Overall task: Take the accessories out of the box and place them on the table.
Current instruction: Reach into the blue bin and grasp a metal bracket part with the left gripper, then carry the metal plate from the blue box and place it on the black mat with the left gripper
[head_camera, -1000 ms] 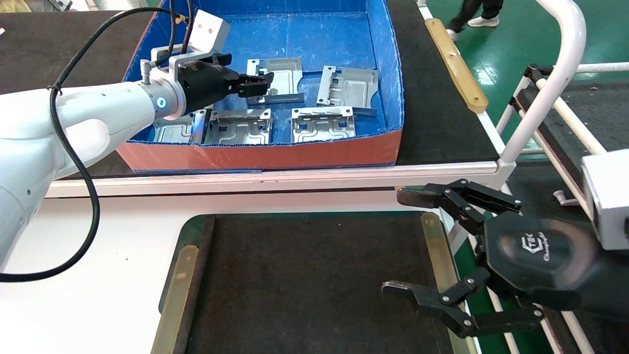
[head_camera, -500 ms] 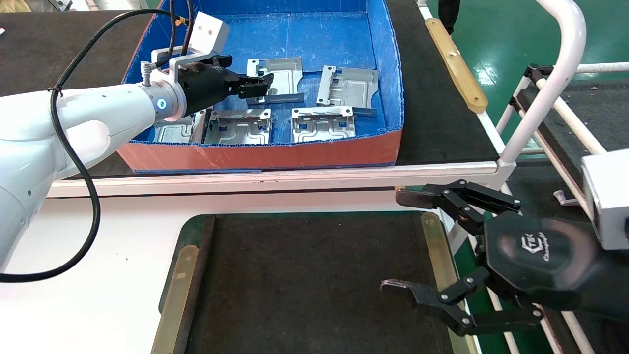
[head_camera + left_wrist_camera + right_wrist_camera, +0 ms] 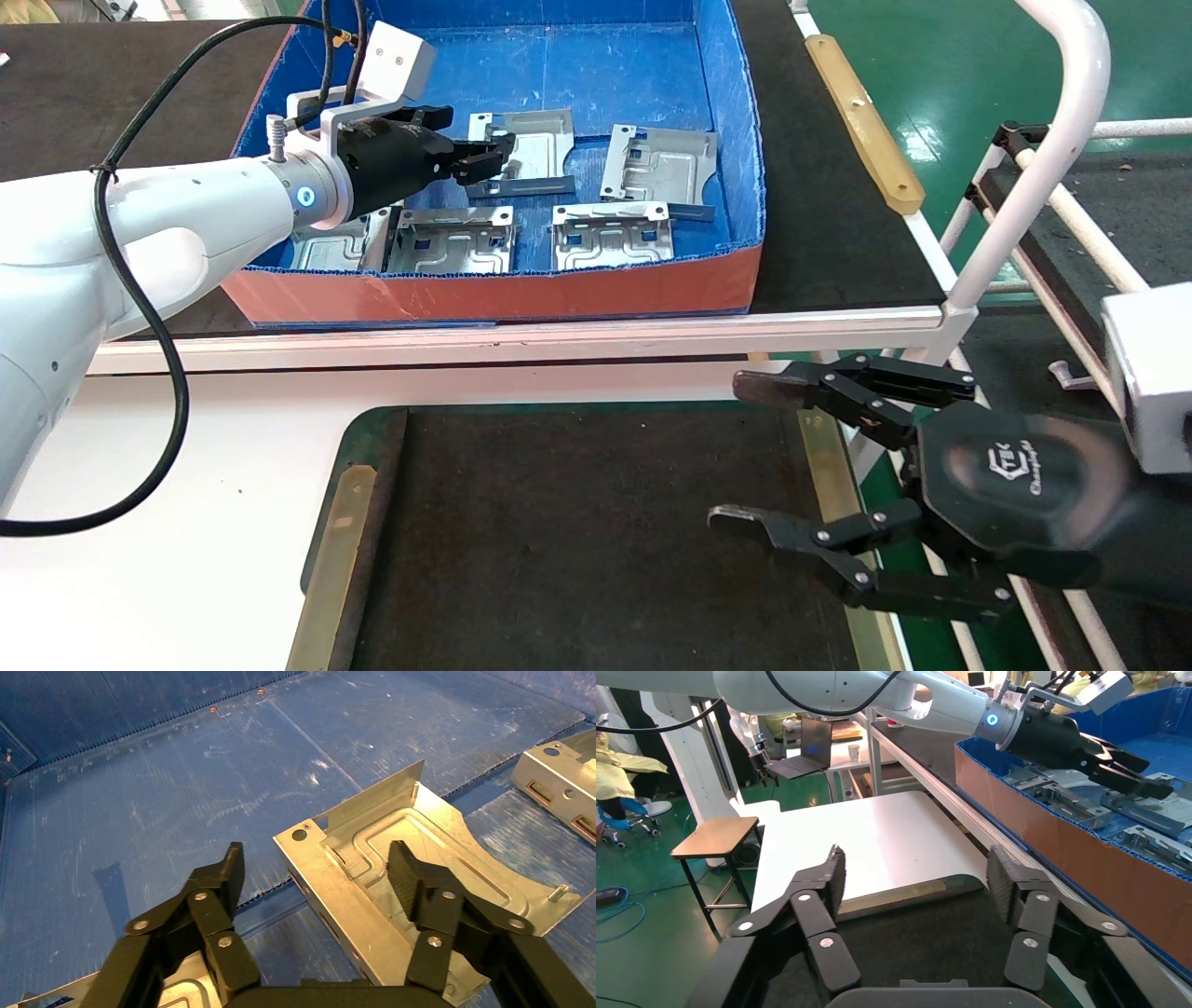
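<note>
The blue box (image 3: 740,121) with an orange-red front wall holds several silver bracket plates. My left gripper (image 3: 486,156) is open, low inside the box at the near edge of the back-left plate (image 3: 540,140). In the left wrist view the gripper (image 3: 316,874) straddles that plate's (image 3: 429,846) bent edge, one finger (image 3: 411,874) over the plate and the other over the blue floor. Other plates lie at the back right (image 3: 661,168), front middle (image 3: 452,240) and front right (image 3: 612,236). My right gripper (image 3: 740,452) is open and empty over the right edge of the dark table (image 3: 577,540).
Brass strips (image 3: 337,550) flank the dark table inside a white frame (image 3: 205,447). A white rail (image 3: 559,331) lies between the table and the box. A white tube frame (image 3: 1052,140) rises at the right. A further plate (image 3: 326,247) is partly hidden by my left arm.
My left gripper has closed slightly at the back-left plate. My right gripper has closed a little over the table's right edge, still open.
</note>
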{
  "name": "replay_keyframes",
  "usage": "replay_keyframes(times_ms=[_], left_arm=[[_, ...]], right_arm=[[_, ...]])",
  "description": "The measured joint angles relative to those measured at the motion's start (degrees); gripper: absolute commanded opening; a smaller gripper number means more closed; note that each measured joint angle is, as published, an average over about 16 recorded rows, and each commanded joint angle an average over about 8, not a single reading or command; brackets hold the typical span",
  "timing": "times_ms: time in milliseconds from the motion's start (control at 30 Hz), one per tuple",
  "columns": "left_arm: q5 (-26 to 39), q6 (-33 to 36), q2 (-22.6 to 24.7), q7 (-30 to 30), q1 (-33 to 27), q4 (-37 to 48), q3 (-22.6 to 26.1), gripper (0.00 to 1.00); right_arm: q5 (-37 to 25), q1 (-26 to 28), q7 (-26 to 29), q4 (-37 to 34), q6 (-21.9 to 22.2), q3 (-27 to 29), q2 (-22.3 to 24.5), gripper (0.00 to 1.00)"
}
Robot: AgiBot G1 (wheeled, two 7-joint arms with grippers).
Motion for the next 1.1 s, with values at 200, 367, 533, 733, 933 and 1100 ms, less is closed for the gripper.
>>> replay_keyframes(times_ms=[200, 367, 533, 733, 933, 1100], left_arm=[[0.02, 0.03, -0.02, -0.01, 0.02, -0.06, 0.0, 0.0], [0.05, 0.04, -0.04, -0.01, 0.03, -0.09, 0.0, 0.0], [0.08, 0.05, -0.06, -0.01, 0.04, -0.1, 0.0, 0.0], [0.09, 0.12, -0.14, -0.02, 0.07, -0.17, 0.01, 0.0], [-0.16, 0.55, -0.22, -0.19, 0.21, -0.82, 0.05, 0.0], [-0.77, 1.41, -0.26, -0.21, 0.3, -2.05, 0.08, 0.0]], right_arm=[[0.0, 0.0, 0.0, 0.0, 0.0, 0.0, 0.0, 0.0], [0.0, 0.0, 0.0, 0.0, 0.0, 0.0, 0.0, 0.0], [0.0, 0.0, 0.0, 0.0, 0.0, 0.0, 0.0, 0.0], [0.0, 0.0, 0.0, 0.0, 0.0, 0.0, 0.0, 0.0], [0.0, 0.0, 0.0, 0.0, 0.0, 0.0, 0.0, 0.0], [0.0, 0.0, 0.0, 0.0, 0.0, 0.0, 0.0, 0.0]])
